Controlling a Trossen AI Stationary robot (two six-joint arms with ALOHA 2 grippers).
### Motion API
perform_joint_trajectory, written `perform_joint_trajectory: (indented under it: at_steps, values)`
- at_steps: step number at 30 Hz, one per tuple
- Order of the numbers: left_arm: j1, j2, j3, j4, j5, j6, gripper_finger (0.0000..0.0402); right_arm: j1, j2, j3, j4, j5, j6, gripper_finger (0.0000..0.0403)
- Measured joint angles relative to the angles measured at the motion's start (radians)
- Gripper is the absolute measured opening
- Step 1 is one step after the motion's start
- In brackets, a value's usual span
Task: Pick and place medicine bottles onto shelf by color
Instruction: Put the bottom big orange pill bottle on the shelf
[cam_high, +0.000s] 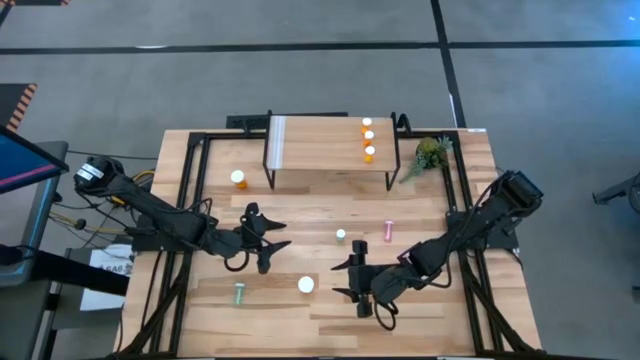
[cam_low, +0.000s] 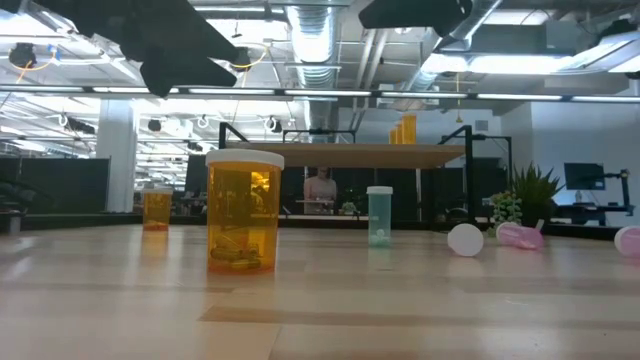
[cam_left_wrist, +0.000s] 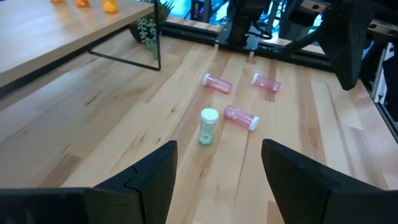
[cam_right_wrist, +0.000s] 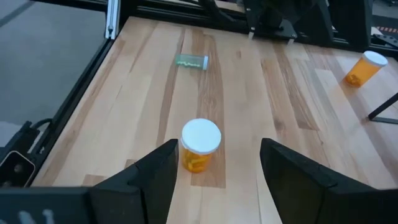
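Note:
The shelf (cam_high: 320, 152) stands at the table's far side with three orange medicine bottles (cam_high: 368, 138) lined up at its right end. A large orange bottle (cam_right_wrist: 199, 147) stands upright just beyond my right gripper (cam_right_wrist: 217, 158), which is open and hovers near the table's front right (cam_high: 343, 279). My left gripper (cam_left_wrist: 217, 158) is open above the table's left middle (cam_high: 278, 236). It faces an upright pale green bottle (cam_left_wrist: 208, 126) and three pink bottles lying on their sides (cam_left_wrist: 240, 117). Another green bottle (cam_high: 239, 293) lies near the front left, and a small orange one (cam_high: 238, 179) stands left of the shelf.
A small green plant (cam_high: 430, 153) sits at the shelf's right end. Black frame rails (cam_high: 190, 200) run along the table's left, right and far sides. Bare wood lies under the shelf's left half.

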Motion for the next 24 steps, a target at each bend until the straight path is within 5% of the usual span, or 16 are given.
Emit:
perform_joint_trajectory:
  at_steps: [24]
  values:
    - [0.0, 0.0, 0.0, 0.0, 0.0, -0.013, 0.0222, -0.009, 0.0, 0.0, -0.022, 0.001, 0.017, 0.0249]
